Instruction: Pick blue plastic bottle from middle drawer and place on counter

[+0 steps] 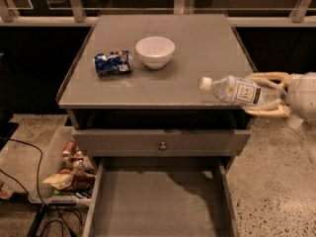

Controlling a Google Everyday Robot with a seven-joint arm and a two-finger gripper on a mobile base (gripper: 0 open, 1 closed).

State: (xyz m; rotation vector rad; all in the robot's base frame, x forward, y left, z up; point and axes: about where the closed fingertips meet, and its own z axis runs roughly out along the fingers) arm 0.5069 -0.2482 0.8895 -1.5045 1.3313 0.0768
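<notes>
The blue plastic bottle (236,91) is a clear greyish bottle with a white cap and white label. It lies sideways in the air, cap pointing left, over the counter's (197,48) front right corner. My gripper (266,94) comes in from the right and is shut on the bottle's base end, its cream fingers (269,76) above and below it. The middle drawer (158,201) is pulled open below, its grey floor bare.
A white bowl (155,52) and a crushed blue-and-white can (113,63) sit on the counter's left half. A closed drawer front with a round knob (162,145) lies above the open drawer. A bin of snacks (69,169) stands on the floor at left.
</notes>
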